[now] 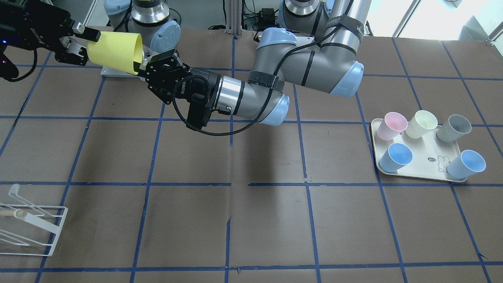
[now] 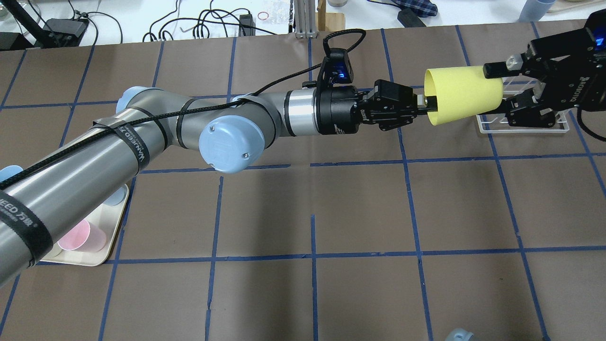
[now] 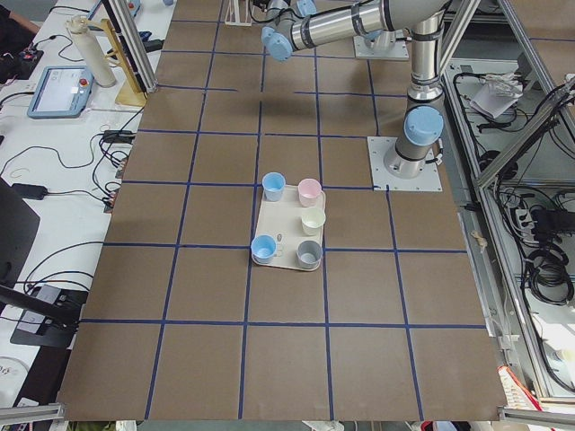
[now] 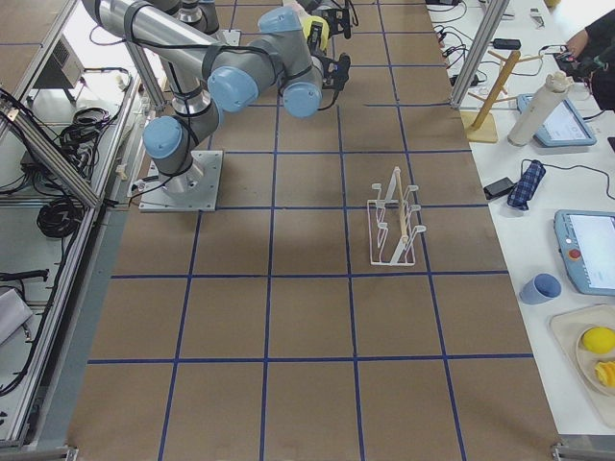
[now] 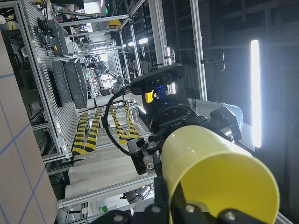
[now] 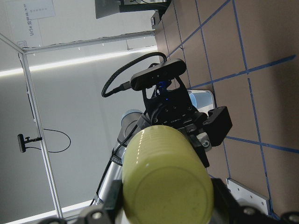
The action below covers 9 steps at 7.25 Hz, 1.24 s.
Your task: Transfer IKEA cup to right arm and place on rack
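The bright yellow IKEA cup [image 1: 116, 51] hangs on its side in the air between my two grippers, and it also shows in the overhead view [image 2: 461, 94]. My left gripper [image 1: 140, 67], on the arm with the black cable, pinches the cup's open rim, one finger inside and one outside [image 2: 423, 105]. My right gripper [image 1: 83, 47] straddles the cup's closed base, its fingers against the cup's wall [image 2: 502, 91]. The white wire rack [image 1: 35, 224] with its wooden dowel stands on the table below, empty [image 4: 394, 221].
A cream tray [image 1: 432, 173] at the table's left end holds pink, pale cream, grey and two blue cups. The left arm stretches across the table's middle [image 2: 227, 123]. Brown mat with blue tape lines covers the table.
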Each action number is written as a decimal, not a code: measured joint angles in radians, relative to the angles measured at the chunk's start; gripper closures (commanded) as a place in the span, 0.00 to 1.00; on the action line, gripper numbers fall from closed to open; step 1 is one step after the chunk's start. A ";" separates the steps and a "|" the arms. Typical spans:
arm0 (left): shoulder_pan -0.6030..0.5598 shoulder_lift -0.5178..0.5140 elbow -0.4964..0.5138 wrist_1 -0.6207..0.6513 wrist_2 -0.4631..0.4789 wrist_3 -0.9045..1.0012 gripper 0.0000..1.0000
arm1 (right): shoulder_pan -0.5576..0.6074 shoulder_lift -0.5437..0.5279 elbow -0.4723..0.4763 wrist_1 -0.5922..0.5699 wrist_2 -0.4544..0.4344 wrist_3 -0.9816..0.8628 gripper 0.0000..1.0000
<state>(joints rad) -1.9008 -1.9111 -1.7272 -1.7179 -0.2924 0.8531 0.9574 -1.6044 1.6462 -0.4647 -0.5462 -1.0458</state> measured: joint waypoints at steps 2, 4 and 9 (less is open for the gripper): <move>0.000 0.000 0.000 0.000 0.001 -0.001 0.34 | 0.000 0.000 -0.003 0.000 0.000 0.002 0.51; 0.013 0.016 -0.004 -0.001 0.008 -0.014 0.18 | 0.000 0.001 -0.013 -0.011 0.001 0.020 0.51; 0.205 0.058 -0.020 -0.007 0.258 -0.158 0.05 | -0.001 -0.006 -0.023 -0.265 -0.013 0.262 0.53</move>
<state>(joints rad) -1.6955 -1.8529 -1.7476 -1.7250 -0.0348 0.6955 0.9562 -1.6104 1.6232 -0.7293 -0.5591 -0.7843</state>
